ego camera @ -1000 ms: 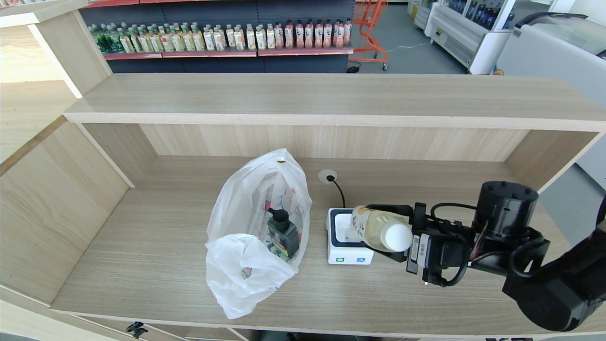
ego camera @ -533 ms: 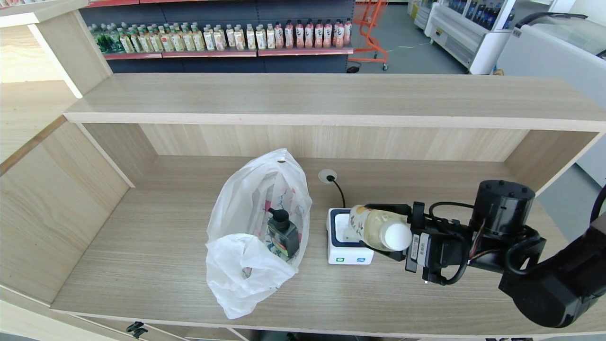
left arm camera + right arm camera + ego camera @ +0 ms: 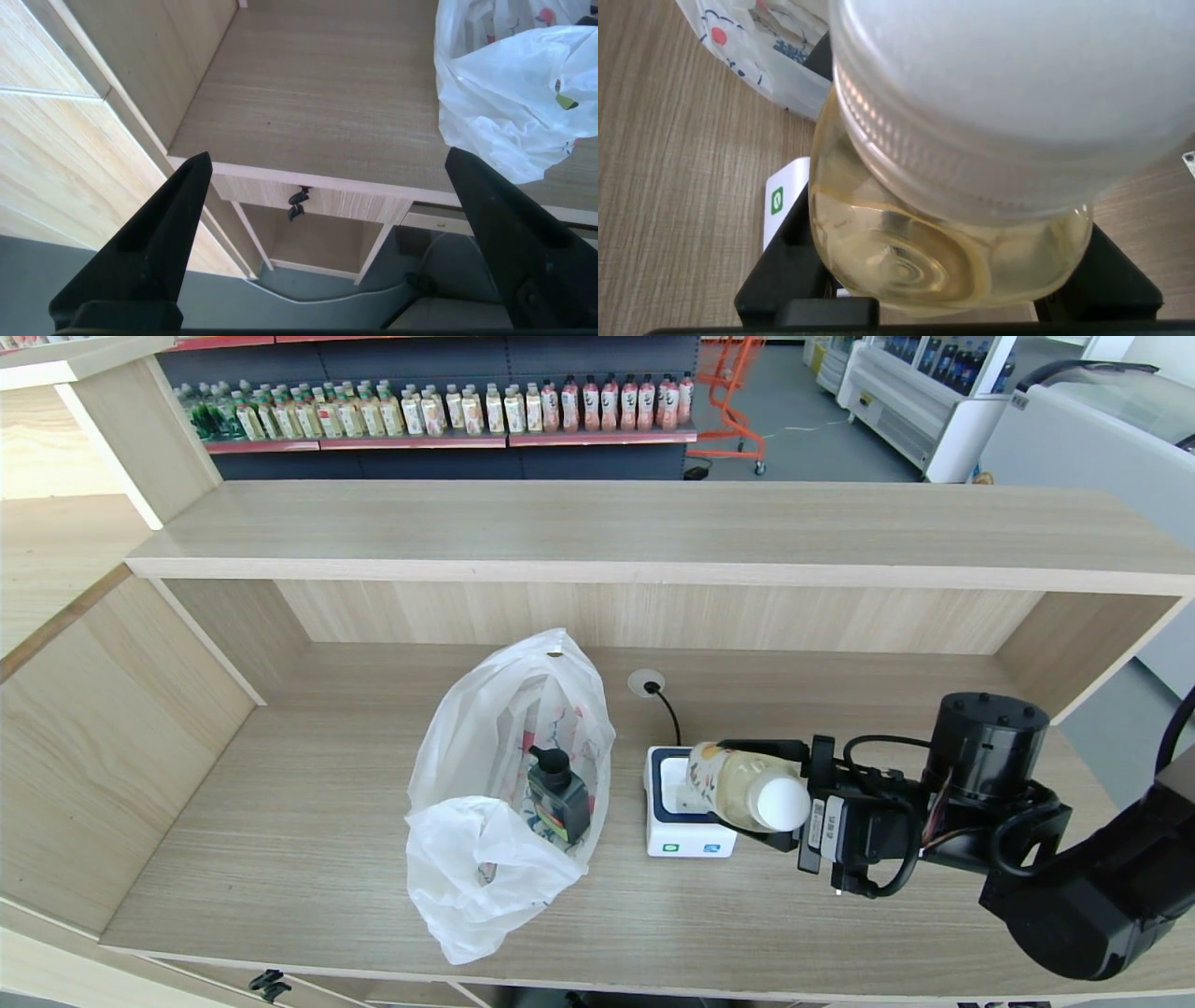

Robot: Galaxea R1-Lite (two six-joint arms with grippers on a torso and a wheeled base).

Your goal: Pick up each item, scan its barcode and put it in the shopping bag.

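No real drift of the right hand (image 3: 758,793) since the earlier frame; it clamps a clear, white-capped plastic bottle of pale yellow drink (image 3: 733,782), held sideways just above the white barcode scanner (image 3: 674,835). Advisable: hold steady, label toward its window. Left hand (image 3: 327,187) spread open, empty.

The drink bottle (image 3: 738,784) hides the scanner's (image 3: 677,840) right side. Folds of the shopping bag (image 3: 467,868) cover the lower part of the pump bottle (image 3: 560,793) inside. In the right wrist view, the drink bottle's cap (image 3: 1008,65) is cut off at the edge.
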